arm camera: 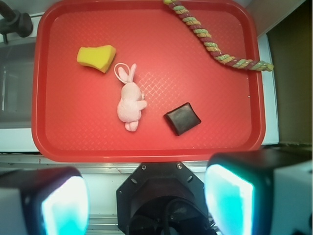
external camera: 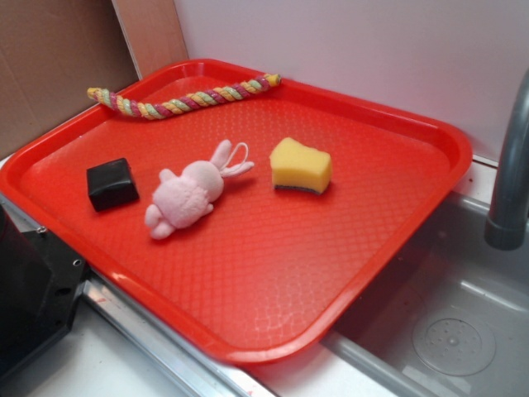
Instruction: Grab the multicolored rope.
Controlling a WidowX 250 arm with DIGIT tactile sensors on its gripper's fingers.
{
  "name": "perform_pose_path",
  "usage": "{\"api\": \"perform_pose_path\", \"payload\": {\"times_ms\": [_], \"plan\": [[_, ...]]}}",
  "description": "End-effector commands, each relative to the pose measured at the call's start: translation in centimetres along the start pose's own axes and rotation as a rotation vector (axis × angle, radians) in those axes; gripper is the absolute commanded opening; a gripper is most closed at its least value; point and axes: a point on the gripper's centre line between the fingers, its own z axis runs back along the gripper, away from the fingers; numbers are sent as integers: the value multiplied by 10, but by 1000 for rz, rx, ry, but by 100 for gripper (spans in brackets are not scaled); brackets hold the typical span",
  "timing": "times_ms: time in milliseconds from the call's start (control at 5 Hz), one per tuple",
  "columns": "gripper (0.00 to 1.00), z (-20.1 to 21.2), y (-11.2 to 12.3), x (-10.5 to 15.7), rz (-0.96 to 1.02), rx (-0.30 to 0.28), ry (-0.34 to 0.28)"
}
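Exterior view: a red plastic tray [external camera: 273, 281] rests over a grey sink [external camera: 446, 331], a white wall behind. One multicolored rope [external camera: 183, 98], twisted in pink, yellow, green and white strands, lies along the tray's far rim, one end overhanging. One pink plush bunny [external camera: 192, 195], one yellow sponge [external camera: 301, 166] and one black block [external camera: 112, 183] sit apart.

Wrist view: the rope [arm camera: 215, 49] curves across the tray's upper right corner. The gripper [arm camera: 146, 203] hangs clear of the tray, fingers [arm camera: 230, 200] spread wide, holding nothing.
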Motion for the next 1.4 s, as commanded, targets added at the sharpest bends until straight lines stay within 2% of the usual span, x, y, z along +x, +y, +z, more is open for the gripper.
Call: {"api": "perform_pose_path", "payload": {"times_ms": [0, 200, 400, 600, 800, 1200], "plan": [[100, 0, 0, 0, 0, 0, 0], [100, -14, 12, 14, -9, 15, -21], [100, -38, 31, 32, -85, -19, -55], [100, -54, 56, 51, -134, -25, -158], [100, -82, 83, 80, -203, -42, -185], [100, -134, 104, 142, -326, -34, -206]]}}
